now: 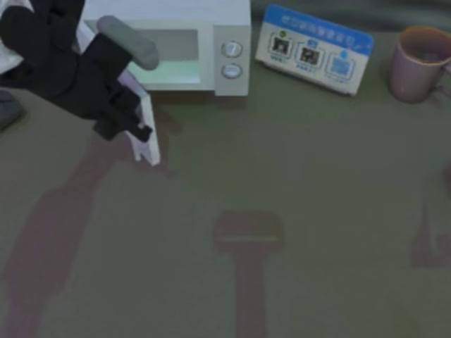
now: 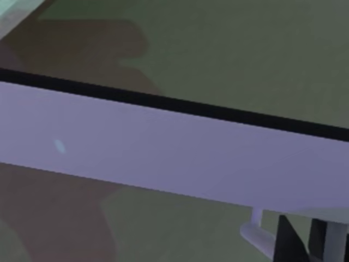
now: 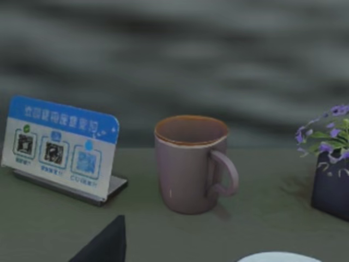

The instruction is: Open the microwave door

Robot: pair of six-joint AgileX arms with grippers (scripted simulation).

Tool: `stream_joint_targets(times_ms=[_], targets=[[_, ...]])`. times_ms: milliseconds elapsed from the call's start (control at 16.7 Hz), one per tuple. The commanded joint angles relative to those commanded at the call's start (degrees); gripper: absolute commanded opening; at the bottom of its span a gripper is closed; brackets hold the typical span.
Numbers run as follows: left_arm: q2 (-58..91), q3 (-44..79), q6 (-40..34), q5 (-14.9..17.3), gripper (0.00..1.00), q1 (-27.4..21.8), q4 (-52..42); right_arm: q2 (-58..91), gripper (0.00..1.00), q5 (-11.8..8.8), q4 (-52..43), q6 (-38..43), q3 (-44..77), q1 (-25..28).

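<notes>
Your microwave door (image 1: 149, 134) already stands swung well out from the microwave (image 1: 169, 42), which sits at the far left of the table (image 1: 296, 211). The door's free edge points toward the near side, and the pale interior (image 1: 173, 53) is exposed. In the left wrist view the door (image 2: 174, 158) fills the frame as a flat, smooth white slab with a dark strip along one edge and a small bar handle (image 2: 256, 234) near its end.

Judge it as a light, rigid panel turning on a hinge: it should move freely in an arc and resist any straight pull. The painted face looks slick, so take hold at the handle or the free edge, far from the hinge.

Your left gripper (image 1: 137, 127) is right at the door's free end, its dark fingers (image 2: 292, 243) beside the handle. You cannot tell from these views whether they are clamped on anything or loose.

The two round silver-grey knobs (image 1: 231, 60) sit on the narrow panel at the microwave's right. Farther right are a blue-topped sign card (image 1: 313, 49), a glossy, pinkish mug (image 3: 191, 164) with a loop handle, and a potted purple flower (image 3: 330, 164). Your right arm is parked off the table's right side; its gripper's state is not shown.
</notes>
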Motion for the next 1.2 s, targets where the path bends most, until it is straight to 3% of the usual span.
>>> stream_joint_targets(times_ms=[720, 1200], targets=[[0.20, -0.17, 0.08, 0.27, 0.00, -0.08, -0.11, 0.00, 1.00, 0.00, 0.00, 0.00, 0.00, 0.00], [-0.48, -0.41, 10.12, 4.53, 0.00, 4.03, -3.37, 0.00, 1.00, 0.00, 0.00, 0.00, 0.00, 0.00]])
